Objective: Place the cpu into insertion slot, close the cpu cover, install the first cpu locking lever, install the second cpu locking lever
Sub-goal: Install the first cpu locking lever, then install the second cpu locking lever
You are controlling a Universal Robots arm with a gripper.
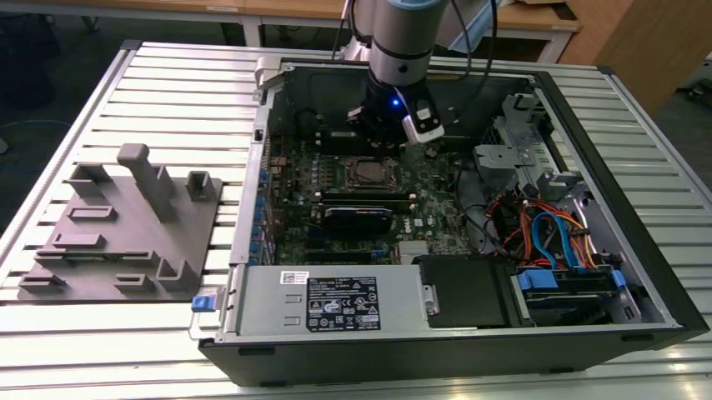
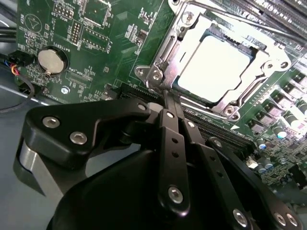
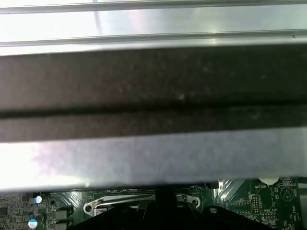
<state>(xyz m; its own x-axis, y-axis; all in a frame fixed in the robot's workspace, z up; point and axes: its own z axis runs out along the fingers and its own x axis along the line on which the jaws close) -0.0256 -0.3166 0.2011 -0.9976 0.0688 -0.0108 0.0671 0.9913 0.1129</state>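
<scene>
The cpu (image 2: 218, 67), with its bright silver top, lies in the insertion slot (image 1: 365, 172) on the green board. The cpu cover (image 2: 191, 20) is a metal frame lying down flat around the chip. A thin lever rod (image 2: 249, 29) runs along one side of the socket. My gripper (image 2: 169, 98) is shut, its black fingers (image 2: 171, 139) pressed together, and the tips rest at the socket's corner by a screw. In the exterior view the gripper (image 1: 374, 133) hangs inside the open computer case just behind the socket.
A grey fixture plate (image 1: 122, 225) lies on the table at the exterior view's left. The power supply (image 1: 333, 304) and a drive cage with coloured cables (image 1: 556, 242) fill the case's near side. A coin battery (image 2: 50, 60) sits near the socket. The case wall (image 3: 153, 96) is close to the wrist.
</scene>
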